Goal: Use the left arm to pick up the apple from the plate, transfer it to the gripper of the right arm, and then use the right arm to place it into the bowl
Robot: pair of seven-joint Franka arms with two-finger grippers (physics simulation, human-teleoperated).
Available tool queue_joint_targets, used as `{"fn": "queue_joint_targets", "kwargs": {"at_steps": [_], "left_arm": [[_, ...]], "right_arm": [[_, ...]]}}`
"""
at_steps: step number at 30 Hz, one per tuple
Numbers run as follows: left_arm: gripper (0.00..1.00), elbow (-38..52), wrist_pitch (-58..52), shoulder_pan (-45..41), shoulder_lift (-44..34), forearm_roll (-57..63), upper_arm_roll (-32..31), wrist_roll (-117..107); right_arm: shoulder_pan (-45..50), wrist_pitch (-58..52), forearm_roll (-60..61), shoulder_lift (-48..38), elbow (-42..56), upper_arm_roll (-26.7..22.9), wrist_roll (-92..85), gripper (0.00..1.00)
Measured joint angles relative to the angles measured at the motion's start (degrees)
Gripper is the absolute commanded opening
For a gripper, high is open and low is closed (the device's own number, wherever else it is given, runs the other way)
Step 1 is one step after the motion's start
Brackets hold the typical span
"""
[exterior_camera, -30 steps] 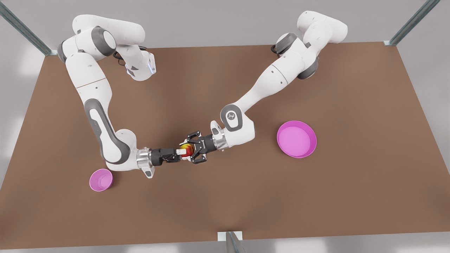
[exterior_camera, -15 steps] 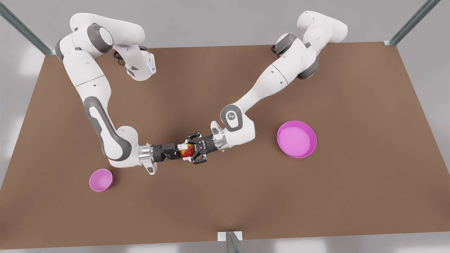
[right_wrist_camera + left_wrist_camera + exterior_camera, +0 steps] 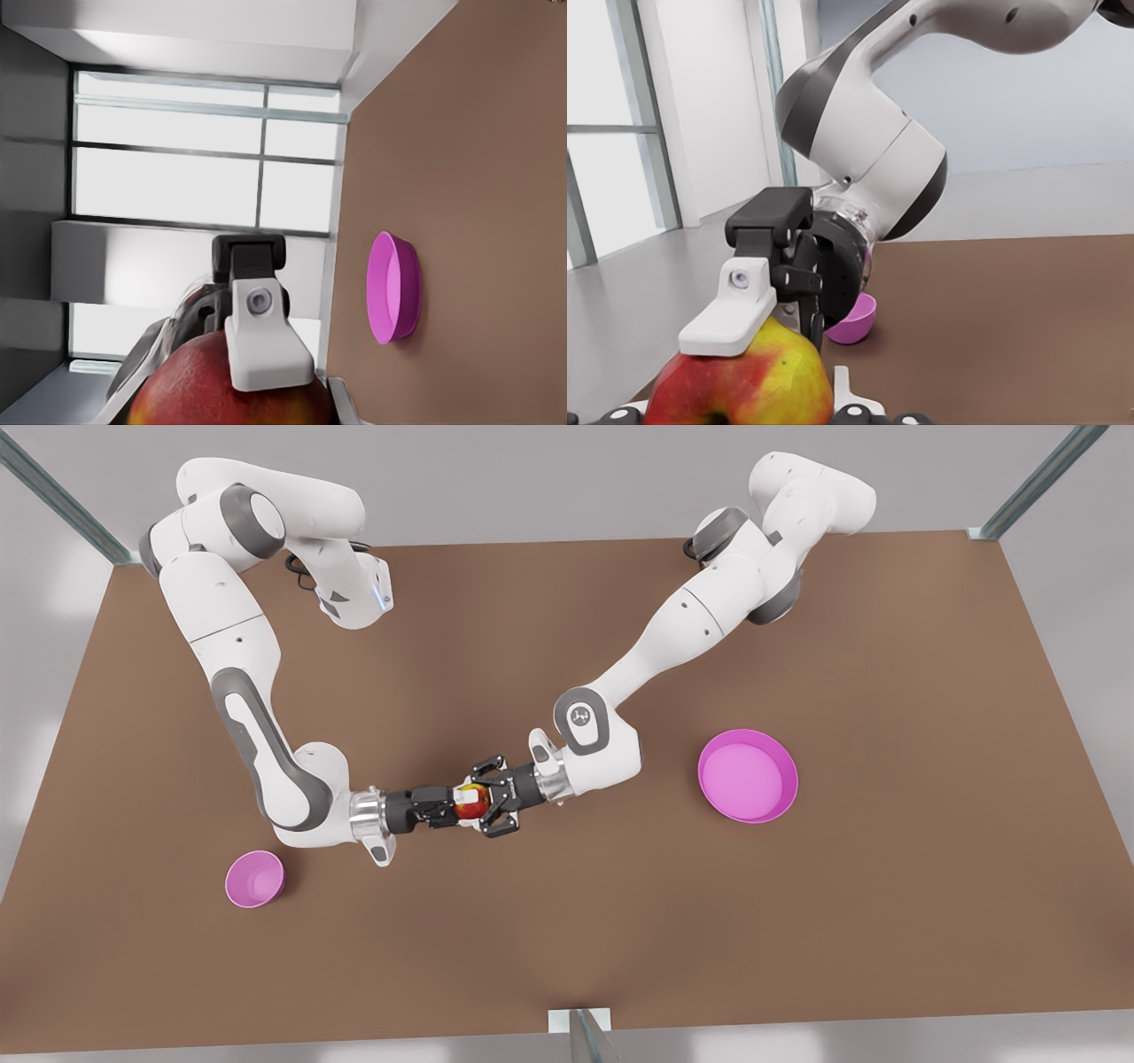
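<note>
I have both arms reaching low and nearly level over the middle of the table (image 3: 797,921), wrists pointing at each other. The left arm comes in from the front view's right with its elbow bent near the plate (image 3: 791,781). The right arm folds down from the front view's left, its forearm running beside the bowl (image 3: 254,879).

The left gripper (image 3: 484,802) is clenched on the apple (image 3: 472,804), holding it in the air above the table between the two wrists. The right gripper (image 3: 455,807) meets it head-on and grips the same apple. In the left wrist view I see one of its white fingers (image 3: 732,310) lying on top of the fruit. In the right wrist view a pad of the left gripper presses the red skin, and its partner is hidden behind the apple.

My count is two arms, two grippers, one apple, one plate and one bowl. Plate and bowl sit well apart on either side.
</note>
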Motion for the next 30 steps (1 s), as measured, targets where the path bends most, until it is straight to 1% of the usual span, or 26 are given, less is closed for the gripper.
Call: {"fn": "queue_joint_targets", "kwargs": {"at_steps": [1,2,12,24,26,27,30], "left_arm": [[0.77,0.0,0.0,0.0,0.0,0.0,0.0,-0.1],[0.99,0.0,0.0,-0.1,0.0,0.2,0.0,-0.2],[1.0,-0.5,0.9,-0.3,-0.7,0.5,0.2,-1.1],[1.0,-8.3,1.9,2.7,-5.1,0.9,0.2,-1.3],[1.0,-13.3,1.9,4.9,-7.8,0.9,-0.2,-1.1],[1.0,-17.6,1.8,6.9,-10.5,0.9,-0.5,-1.1],[1.0,-36.3,-0.6,16.8,-23.0,2.6,-0.5,-1.0]], "right_arm": [[0.0,0.0,0.0,0.0,0.0,0.0,-0.1,0.67],[0.0,0.0,0.0,0.0,0.0,0.0,-0.1,0.67],[-0.3,-0.2,-0.3,-0.1,0.0,0.0,-0.6,0.68],[-0.3,-0.3,-0.6,0.0,0.0,0.0,-1.0,0.68],[-0.3,-0.3,-0.6,0.0,0.1,0.0,-1.0,0.68],[-0.4,-0.3,-0.7,-0.1,0.1,-0.1,-1.0,0.68],[-2.0,-0.3,-2.3,0.0,0.6,-0.3,-0.9,0.7]]}}
